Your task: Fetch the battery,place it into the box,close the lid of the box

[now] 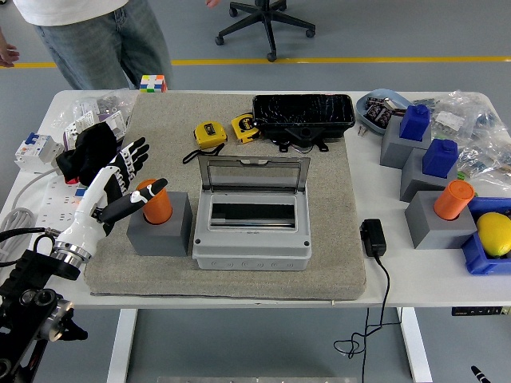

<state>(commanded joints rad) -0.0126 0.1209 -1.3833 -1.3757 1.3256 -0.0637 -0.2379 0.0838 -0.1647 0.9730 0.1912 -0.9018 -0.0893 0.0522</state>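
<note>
A grey mat (pixel 335 239) is covering the middle of the white surface (pixel 399 275); a black adapter (pixel 372 237) is lying just right of it; grey blocks (pixel 435 226) are sitting at the right; clear bags (pixel 100 112) are lying far left.

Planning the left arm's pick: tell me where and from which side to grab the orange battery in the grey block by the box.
Grip the orange battery around its exposed upper half, coming from its left, where the left hand already is. It stands upright in the grey block, which hides its lower part, and the box crowds its right, so wrap it sideways and probably lift straight up.
</note>
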